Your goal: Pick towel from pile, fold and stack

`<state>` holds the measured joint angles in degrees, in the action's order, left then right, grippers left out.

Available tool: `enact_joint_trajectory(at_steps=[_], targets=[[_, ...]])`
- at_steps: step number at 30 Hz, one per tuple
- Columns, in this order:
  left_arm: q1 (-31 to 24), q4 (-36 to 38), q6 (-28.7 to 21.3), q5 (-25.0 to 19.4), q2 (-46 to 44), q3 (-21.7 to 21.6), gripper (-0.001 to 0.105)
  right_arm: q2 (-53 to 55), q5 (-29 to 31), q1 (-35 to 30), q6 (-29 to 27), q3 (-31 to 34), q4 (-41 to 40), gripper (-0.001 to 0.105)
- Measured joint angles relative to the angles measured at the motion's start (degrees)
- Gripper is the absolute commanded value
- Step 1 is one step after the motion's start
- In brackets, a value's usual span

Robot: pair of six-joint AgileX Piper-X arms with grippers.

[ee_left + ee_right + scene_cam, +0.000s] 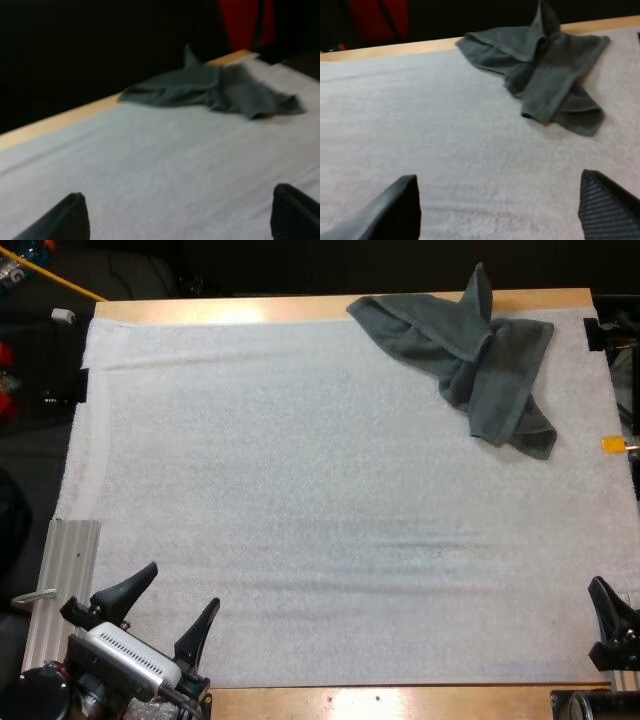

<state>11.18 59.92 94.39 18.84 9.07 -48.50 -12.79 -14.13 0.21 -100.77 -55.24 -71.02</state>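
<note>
high above the white mat's (300, 490) near left corner, left pincer (181, 588) hovers pointing forward, fingers apart and empty. right pincer (497, 175) hangs at the near right edge, fingers likewise spread on nothing. crumpled grey-green towel (480, 350) lies at the far right corner by the worktop's (250, 310) far edge, well apart from both, seemingly one piece.

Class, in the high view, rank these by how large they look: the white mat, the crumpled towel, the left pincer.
1. white mat, largest by far.
2. crumpled towel, at the mat's far right corner.
3. left pincer, open, smallest, although nearness to the camera enlarges it.
</note>
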Motion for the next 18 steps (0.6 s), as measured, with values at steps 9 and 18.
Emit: enact_joint_trajectory(at_steps=[9, 18], targets=[[4.48, -0.49, 0.00, 0.83, 5.58, -4.26, 0.071, -6.59, -9.47, 0.00, -0.78, -7.72, -2.23, 0.064], [4.48, -0.49, 0.00, 1.10, 5.94, -4.24, 0.071, -19.60, -10.49, 0.00, -0.78, -7.76, 1.44, 0.064]])
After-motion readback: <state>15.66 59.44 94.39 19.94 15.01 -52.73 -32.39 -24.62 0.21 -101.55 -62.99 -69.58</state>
